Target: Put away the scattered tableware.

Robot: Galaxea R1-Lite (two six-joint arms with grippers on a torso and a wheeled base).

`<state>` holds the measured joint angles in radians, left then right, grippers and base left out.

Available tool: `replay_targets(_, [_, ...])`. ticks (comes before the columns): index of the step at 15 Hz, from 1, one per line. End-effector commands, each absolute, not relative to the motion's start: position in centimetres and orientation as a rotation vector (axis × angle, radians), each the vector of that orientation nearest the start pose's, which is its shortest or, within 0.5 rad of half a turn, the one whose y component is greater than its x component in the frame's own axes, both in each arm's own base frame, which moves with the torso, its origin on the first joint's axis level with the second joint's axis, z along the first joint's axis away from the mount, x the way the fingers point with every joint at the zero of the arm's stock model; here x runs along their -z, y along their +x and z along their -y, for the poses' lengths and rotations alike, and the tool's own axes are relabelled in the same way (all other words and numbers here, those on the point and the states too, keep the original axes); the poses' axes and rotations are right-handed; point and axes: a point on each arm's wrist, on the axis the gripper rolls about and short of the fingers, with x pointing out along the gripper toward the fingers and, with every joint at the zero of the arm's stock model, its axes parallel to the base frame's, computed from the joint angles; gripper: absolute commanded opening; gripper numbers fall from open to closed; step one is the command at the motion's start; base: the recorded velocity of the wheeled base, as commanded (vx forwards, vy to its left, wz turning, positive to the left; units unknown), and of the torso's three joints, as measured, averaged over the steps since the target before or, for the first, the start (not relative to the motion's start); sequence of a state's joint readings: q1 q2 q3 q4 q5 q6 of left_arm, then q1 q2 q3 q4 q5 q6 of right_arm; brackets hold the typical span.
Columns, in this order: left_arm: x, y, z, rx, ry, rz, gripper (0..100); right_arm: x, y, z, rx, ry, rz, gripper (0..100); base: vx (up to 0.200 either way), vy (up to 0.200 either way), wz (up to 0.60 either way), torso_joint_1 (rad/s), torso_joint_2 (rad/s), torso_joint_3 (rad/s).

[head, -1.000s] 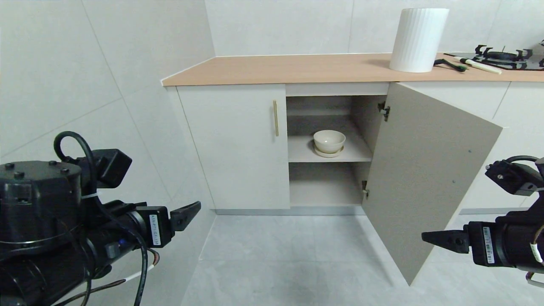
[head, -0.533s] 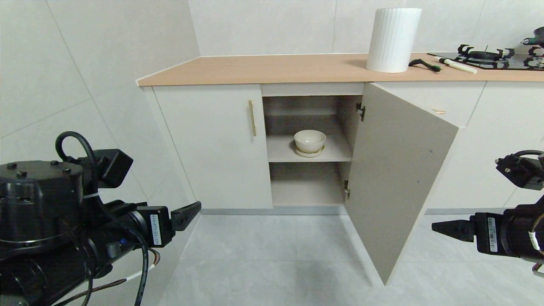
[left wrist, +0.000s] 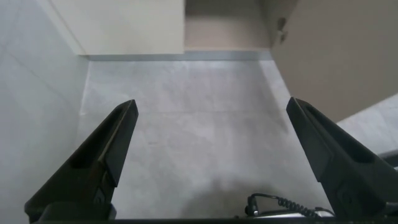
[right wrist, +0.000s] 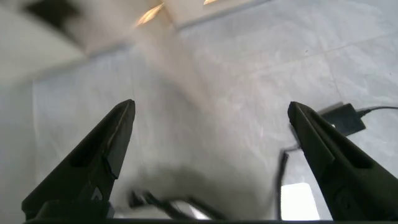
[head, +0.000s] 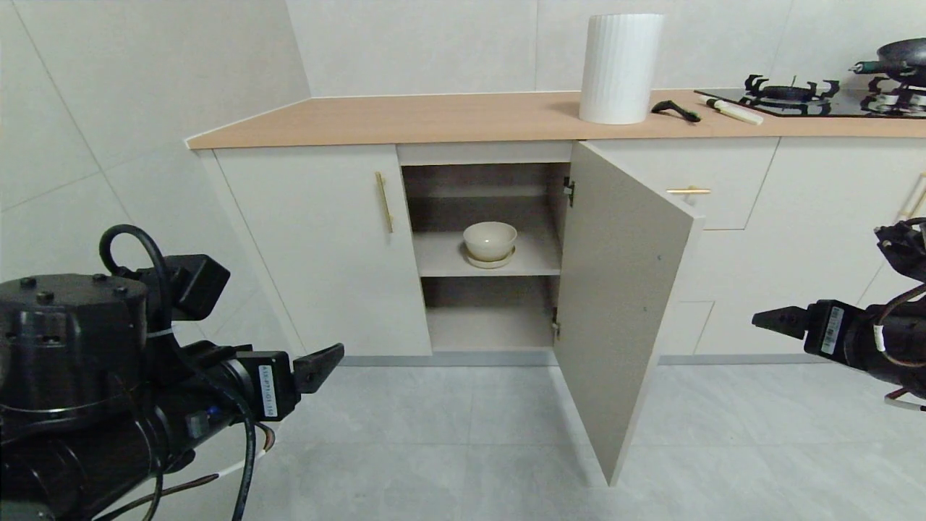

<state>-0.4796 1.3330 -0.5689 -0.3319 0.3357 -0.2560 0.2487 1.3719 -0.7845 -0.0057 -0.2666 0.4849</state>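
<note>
A cream bowl [head: 490,238] stands on a small plate [head: 490,260] on the middle shelf of the open cabinet [head: 434,257]. The cabinet door [head: 622,289] is swung out toward me. My left gripper [head: 322,360] hovers low at the left, well short of the cabinet. In the left wrist view it [left wrist: 211,104] is open over bare floor, with nothing between its fingers. My right gripper [head: 770,319] hangs at the far right, beyond the open door, and in the right wrist view it [right wrist: 211,107] is open and holds nothing.
On the wooden counter [head: 434,116] stand a tall white ribbed container [head: 620,69], a dark-handled tool [head: 676,108] and a pale-handled knife [head: 732,111]. A gas hob [head: 796,94] with a pan [head: 897,52] is at the far right. The grey floor [head: 463,420] lies open before the cabinet.
The whole head picture has slid left, so the camera has moved right. My right gripper has risen and drawn toward the right edge. The left gripper has moved along with the camera.
</note>
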Motion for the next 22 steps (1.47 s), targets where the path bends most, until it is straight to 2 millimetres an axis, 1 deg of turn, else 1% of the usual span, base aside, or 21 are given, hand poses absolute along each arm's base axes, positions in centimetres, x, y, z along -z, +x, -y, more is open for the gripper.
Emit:
replay_targets(1, [-18.3, 18.1, 8.5, 0.085, -0.08, -0.411, 100, -19.6, 21.8, -4.7, 0.171, 0.333, -0.558, 100, 0.0, 0.0, 0.0, 0.0, 0.0, 0.0])
replay_targets(7, [-18.4, 18.1, 8.5, 0.084, -0.071, -0.404, 100, -19.3, 22.1, -4.7, 0.174, 0.332, -0.571, 100, 0.0, 0.0, 0.0, 0.0, 0.0, 0.0])
replay_targets(10, [-18.6, 17.8, 8.3, 0.084, -0.055, -0.397, 100, -19.0, 22.7, -4.9, 0.181, 0.352, -0.573, 100, 0.0, 0.0, 0.0, 0.0, 0.0, 0.0])
replay_targets(12, [-18.7, 17.9, 8.2, 0.079, -0.057, -0.391, 100, -18.6, 23.4, -5.1, 0.181, 0.352, -0.573, 100, 0.2, 0.0, 0.0, 0.007, 0.0, 0.005])
replay_targets(13, [-18.7, 17.9, 8.2, 0.077, -0.059, -0.391, 100, -18.7, 24.0, -5.1, 0.182, 0.355, -0.568, 100, 0.2, 0.0, 0.0, -0.012, 0.0, 0.007])
replay_targets(14, [-18.7, 18.0, 8.2, 0.076, -0.06, -0.39, 100, -18.7, 25.0, -4.8, 0.204, 0.36, -0.564, 100, 0.2, 0.0, 0.0, 0.007, 0.0, 0.002])
replay_targets(15, [-18.8, 18.0, 8.2, 0.076, -0.06, -0.389, 100, -18.7, 25.2, -4.7, 0.209, 0.361, -0.565, 100, 0.0, 0.0, 0.0, 0.0, 0.0, 0.0])
replay_targets(16, [-18.9, 18.0, 8.2, 0.077, -0.063, -0.382, 100, -18.8, 27.0, -3.5, 0.258, 0.372, -0.553, 100, 0.0, 0.0, 0.0, 0.0, 0.0, 0.0])
replay_targets(17, [-19.0, 18.0, 8.2, 0.078, -0.066, -0.376, 100, -18.5, 28.6, -2.5, 0.297, 0.382, -0.556, 100, 0.0, 0.0, 0.0, 0.0, 0.0, 0.0])
replay_targets(18, [-19.1, 18.0, 8.1, 0.075, -0.067, -0.375, 100, -18.3, 30.0, -1.9, 0.32, 0.391, -0.554, 100, 0.0, 0.0, 0.0, 0.0, 0.0, 0.0])
replay_targets(19, [-19.1, 18.0, 8.1, 0.075, -0.068, -0.373, 100, -17.7, 31.3, -1.6, 0.332, 0.393, -0.566, 100, 0.0, 0.0, 0.0, 0.0, 0.0, 0.0])
replay_targets(22, [-19.1, 18.0, 8.1, 0.075, -0.069, -0.37, 100, -16.2, 33.6, -1.8, 0.34, 0.387, -0.597, 100, 0.0, 0.0, 0.0, 0.0, 0.0, 0.0])
